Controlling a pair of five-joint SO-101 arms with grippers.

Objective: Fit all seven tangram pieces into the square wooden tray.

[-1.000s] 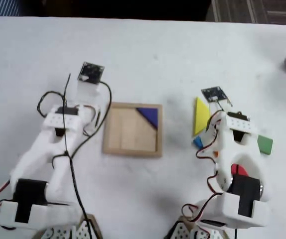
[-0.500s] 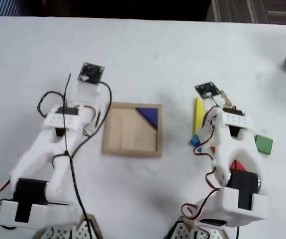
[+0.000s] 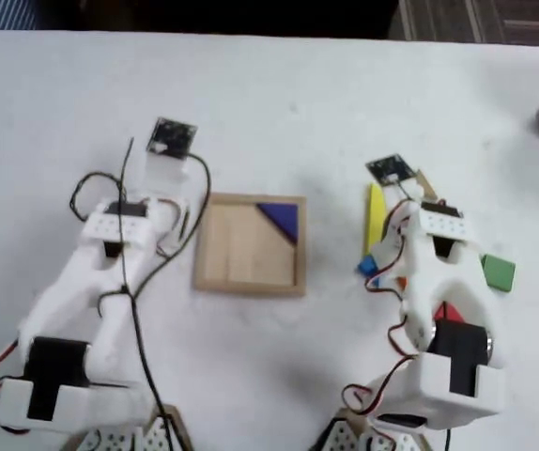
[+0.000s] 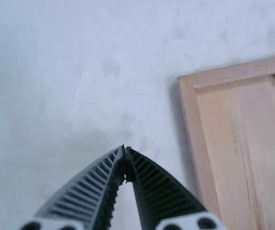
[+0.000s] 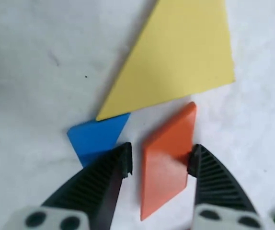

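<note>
Orange piece [image 5: 166, 163] flat on the table [image 5: 27, 57], squarely between the jaws of the right pincer [image 5: 160, 160] — released, spread a little wider than the piece, one finger at its edge, the other just short of it. Probably lined up so for a pinch across the narrow width, the only grip a thin flat slab offers.

Blue triangle [image 5: 97, 139] just beside that second finger and partly under it, close enough to get nudged on closing. Yellow triangle [image 5: 176, 52] just beyond the fingertips, near both smaller pieces, at or almost at the blue one's corner. Green square [image 3: 500, 272] and red piece [image 3: 443, 312] behind the pincer, by the arm, likely waiting there as unsorted stock.

Tray [image 3: 237, 249] well off to the pincer's side, between the two arms, probably within reach of either. Holds a dark blue triangle [image 3: 282, 219] tucked into one corner, long side facing inward — leaves the rest bare for six more.

Left pincer [image 4: 124, 158] clenched on nothing, over bare table just beside the tray's outer rim, seemingly parked out of the way.

No writing, label or brand legible on pieces or tray.
</note>
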